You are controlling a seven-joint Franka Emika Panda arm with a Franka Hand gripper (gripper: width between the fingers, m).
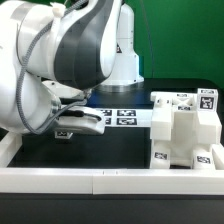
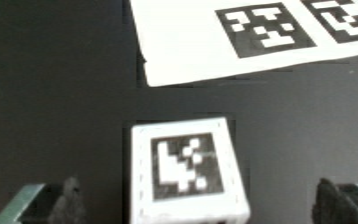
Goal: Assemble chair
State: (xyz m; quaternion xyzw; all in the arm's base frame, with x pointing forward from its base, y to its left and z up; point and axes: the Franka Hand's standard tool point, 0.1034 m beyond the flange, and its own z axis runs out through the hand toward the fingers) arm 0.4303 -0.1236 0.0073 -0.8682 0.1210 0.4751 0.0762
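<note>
A small white chair part (image 2: 188,165) with a black marker tag lies flat on the dark table. It lies between my gripper's (image 2: 197,205) two fingers. The fingers (image 2: 55,203) stand wide apart on either side of it, with dark gaps between them and the part, so the gripper is open and not touching it. In the exterior view the gripper (image 1: 78,120) hangs low at the left, over the same part (image 1: 68,131). A partly built white chair body (image 1: 185,130) with tags stands at the exterior view's right.
The marker board (image 1: 120,117) lies flat just beyond the gripper; it also shows in the wrist view (image 2: 247,40), close to the part. A white rim (image 1: 100,180) borders the table's front. The arm's bulk hides the left of the exterior view.
</note>
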